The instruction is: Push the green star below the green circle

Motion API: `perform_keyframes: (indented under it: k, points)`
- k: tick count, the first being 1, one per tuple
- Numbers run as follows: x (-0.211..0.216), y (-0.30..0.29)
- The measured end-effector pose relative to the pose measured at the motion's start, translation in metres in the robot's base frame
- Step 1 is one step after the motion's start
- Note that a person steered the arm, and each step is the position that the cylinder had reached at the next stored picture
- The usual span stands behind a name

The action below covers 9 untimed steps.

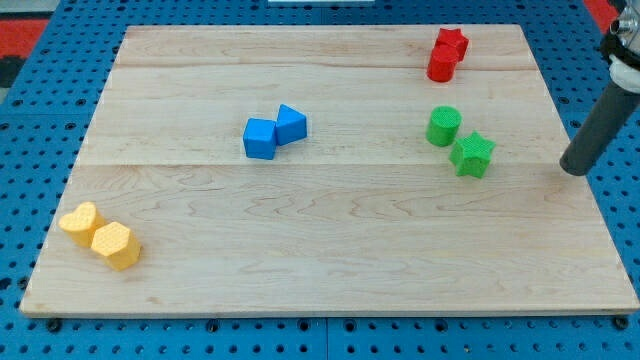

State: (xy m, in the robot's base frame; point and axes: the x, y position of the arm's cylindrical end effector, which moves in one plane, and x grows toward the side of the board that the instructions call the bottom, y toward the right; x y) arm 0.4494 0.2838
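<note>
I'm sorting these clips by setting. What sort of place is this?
Probably a robotics lab bench, not a home. A pale wooden board lies on a blue perforated mounting plate, small coloured plastic blocks like the green star block sit in pairs, and my tip rests at the view's right of that star.

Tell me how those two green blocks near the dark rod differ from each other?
The green circle is a round cylinder with a smooth outline; the green star has pointed arms. The green circle sits nearer the view's top and left; the green star lies lower and to the right, closer to my tip. The two look to be touching or nearly so. Both share the same green colour and similar size.
</note>
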Motion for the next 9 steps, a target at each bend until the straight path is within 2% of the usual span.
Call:
perform_keyframes:
  k: [4,6,8,9]
  points:
    - [-0.009,-0.024]
    - [-0.01,-0.055]
    - [-0.012,-0.056]
    - [0.001,-0.087]
